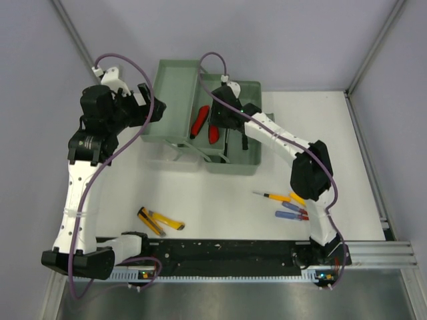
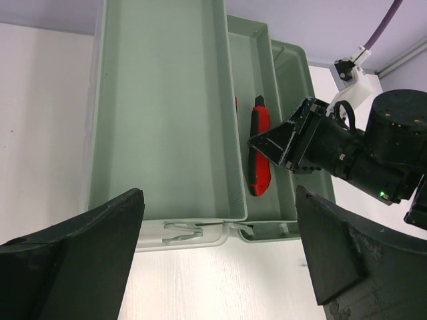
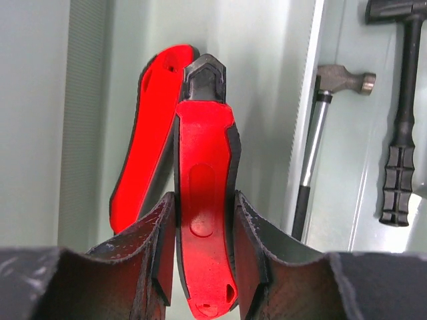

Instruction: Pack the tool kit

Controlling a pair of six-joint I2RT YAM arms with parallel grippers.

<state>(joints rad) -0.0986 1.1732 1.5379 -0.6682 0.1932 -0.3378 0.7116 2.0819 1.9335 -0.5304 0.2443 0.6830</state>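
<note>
The sage-green toolbox (image 1: 175, 67) stands open at the back, its trays spread out. Red utility knives lie in its middle tray. My right gripper (image 1: 219, 123) reaches into that tray; in the right wrist view the gripper (image 3: 202, 207) is shut on one red knife (image 3: 203, 160), and the other knife lies to the left. Two hammers (image 3: 320, 133) (image 3: 400, 133) lie in the bottom compartment. My left gripper (image 1: 157, 110) is open and empty at the left tray's near end (image 2: 160, 100). Yellow utility knives and screwdrivers (image 1: 291, 215) lie on the table.
A yellow-handled screwdriver (image 1: 277, 197) lies beside the right arm, close to the other screwdrivers. The black base rail (image 1: 220, 253) runs along the near edge. The toolbox hinge links (image 2: 180, 230) sit just ahead of my left fingers.
</note>
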